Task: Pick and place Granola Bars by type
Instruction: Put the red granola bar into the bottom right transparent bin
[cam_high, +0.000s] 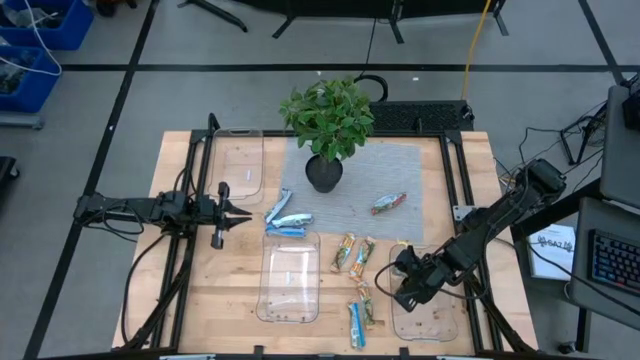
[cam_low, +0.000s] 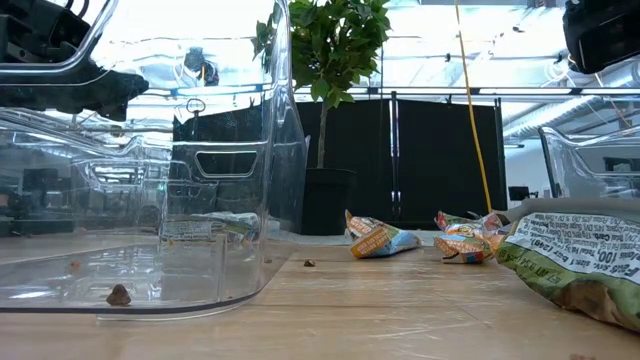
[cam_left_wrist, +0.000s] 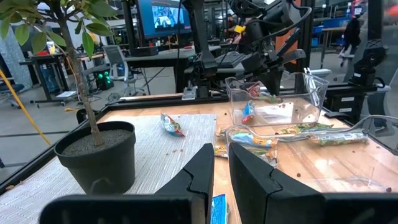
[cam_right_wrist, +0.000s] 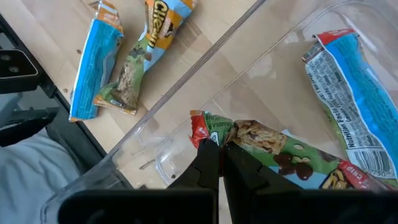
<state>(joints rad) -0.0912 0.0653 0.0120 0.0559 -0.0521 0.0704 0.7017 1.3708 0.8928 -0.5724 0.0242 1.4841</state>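
My right gripper (cam_high: 403, 287) is over the near-right clear tray (cam_high: 440, 322), shut on a red-green-blue bar (cam_right_wrist: 273, 146). A red-blue bar (cam_right_wrist: 348, 106) lies flat in that tray. More bars lie on the table: three blue-white ones (cam_high: 286, 222), one red-blue (cam_high: 388, 203), two green-yellow-orange (cam_high: 354, 253), and a green and a blue one (cam_high: 360, 312) by the near edge. My left gripper (cam_high: 243, 213) waits near the table's left, level, fingers (cam_left_wrist: 205, 171) almost together on nothing. My right gripper pinches the red-green-blue bar between its two fingers at the crimped red end (cam_right_wrist: 200, 132). The fingers come from above, slanting down into the tray. The bar stretches away from the fingertips over the tray floor; whether it is lifted clear I cannot tell.
A potted plant (cam_high: 328, 125) stands on a grey mat (cam_high: 400, 175) at the far middle. A second clear tray (cam_high: 289, 280) lies near the middle and a third (cam_high: 238, 160) at the far left. A black frame (cam_high: 455, 180) rims the table.
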